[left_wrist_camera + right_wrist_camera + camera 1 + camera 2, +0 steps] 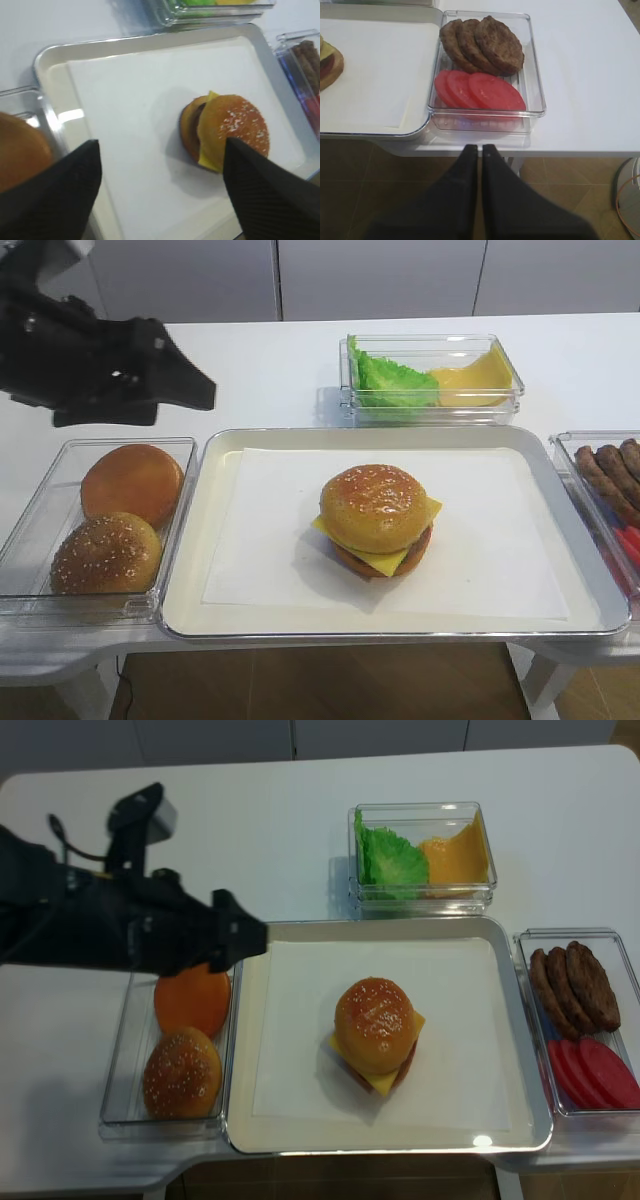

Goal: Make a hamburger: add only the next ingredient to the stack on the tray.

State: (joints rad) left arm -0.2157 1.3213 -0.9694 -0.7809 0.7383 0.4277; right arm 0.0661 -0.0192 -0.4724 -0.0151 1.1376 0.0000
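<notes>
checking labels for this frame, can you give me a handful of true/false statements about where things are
1. A sesame bun top sits on the stack on the tray. True.
2. The left gripper is clamped on a bun. False: its jaws stand apart with nothing between them, over the tray's left part.
3. The bin left of the tray holds one sesame bun and one smooth bun. True.
4. The right gripper is open over the tomato slices. False: its fingers are shut together, off the table's near edge.
5. Lettuce and patties share one bin. False: lettuce shares the far bin with yellow cheese; patties lie with the tomato slices.
</notes>
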